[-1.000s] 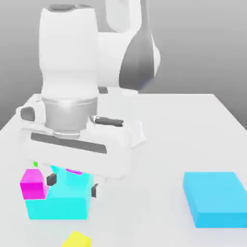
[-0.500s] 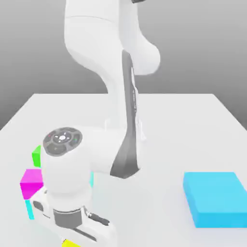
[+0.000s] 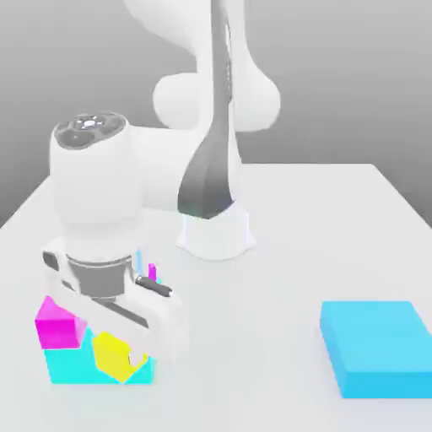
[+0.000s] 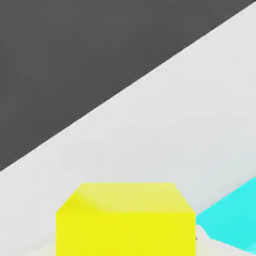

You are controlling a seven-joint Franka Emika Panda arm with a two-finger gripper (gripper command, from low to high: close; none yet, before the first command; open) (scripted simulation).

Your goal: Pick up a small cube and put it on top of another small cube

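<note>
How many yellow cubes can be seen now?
1. The yellow cube is in the gripper, in front of the cyan block as the exterior view looks. Another could be hidden behind the arm.

No legible text, label, brand, number or sign was observed in either the exterior view or the hand view. No lettering could be read on any item shown.
</note>
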